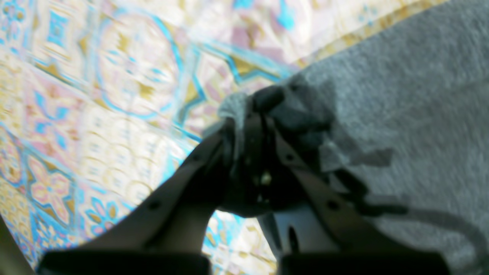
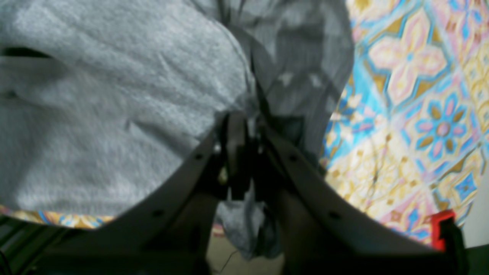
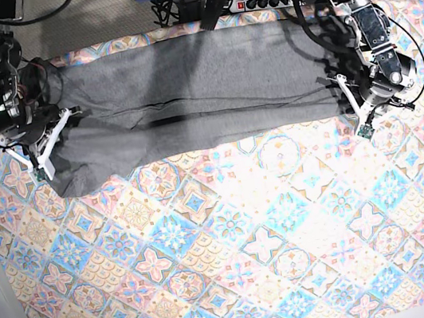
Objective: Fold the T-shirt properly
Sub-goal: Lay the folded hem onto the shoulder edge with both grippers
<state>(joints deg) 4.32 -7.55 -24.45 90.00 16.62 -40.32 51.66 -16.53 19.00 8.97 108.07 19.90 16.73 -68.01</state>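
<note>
- T-shirt point(image 3: 186, 98): heather-grey, stretched as a long band across the far part of the table, lying on the patterned tablecloth point(image 3: 232, 236). A long crease runs lengthwise through the middle of the fabric.
- Base view: one end of the shirt droops lower at the picture's left, where the cloth hangs in a wider flap; the other end tapers toward the picture's right.
- Left gripper point(image 1: 248, 114): fingers together, clamped on a bunched corner of the T-shirt point(image 1: 401, 95). Grey fabric wraps over the fingertips; tablecloth point(image 1: 95, 95) fills the other side of that view. Picture blurred.
- Right gripper point(image 2: 248, 126): fingers pressed together on a gathered fold of the T-shirt point(image 2: 114, 95); a small tuft of grey cloth pokes out below, between the finger bases. Tablecloth point(image 2: 412, 114) visible just beside it.
- The two grippers sit well apart, one at each end of the shirt.
- Cables and a power strip point(image 3: 260, 2) lie beyond the table's far edge.
</note>
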